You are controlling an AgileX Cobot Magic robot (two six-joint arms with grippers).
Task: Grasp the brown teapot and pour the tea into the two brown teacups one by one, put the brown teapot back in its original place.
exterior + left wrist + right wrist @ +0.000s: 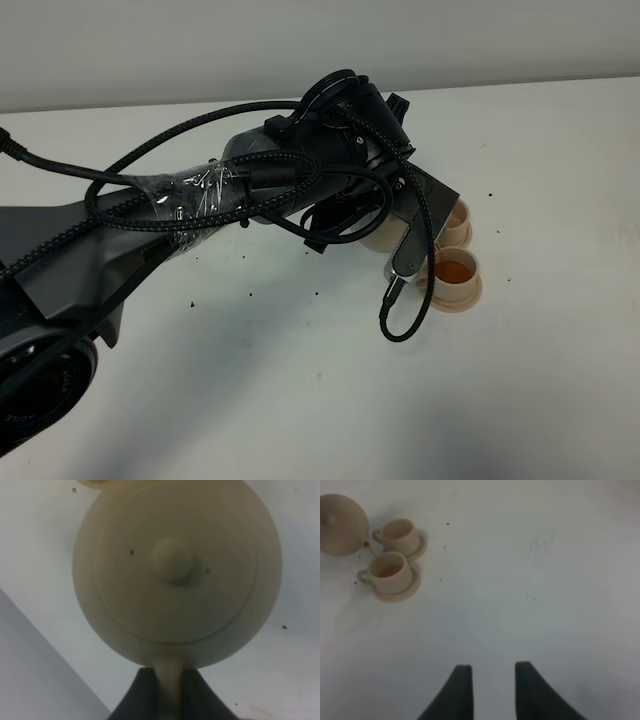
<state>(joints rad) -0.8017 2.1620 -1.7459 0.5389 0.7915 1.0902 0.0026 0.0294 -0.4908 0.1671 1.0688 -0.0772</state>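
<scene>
My left gripper (167, 697) is shut on the loop handle of the brown teapot (175, 565), which fills the left wrist view with its knobbed lid facing the camera. In the exterior high view my left arm hides most of the teapot (383, 236). In the right wrist view the teapot (340, 522) hangs beside the two brown teacups, and a thin stream runs from its spout into the nearer cup (387, 570), which holds amber tea (455, 271). The other cup (400, 532) (457, 222) looks pale inside. My right gripper (492, 690) is open and empty, far from them. The wide saucer is out of view.
Each cup stands on a small round saucer (415, 587) (470, 298). The white table (300, 400) has small dark specks on it. A black cable loop (400, 320) hangs from my left wrist just beside the nearer cup.
</scene>
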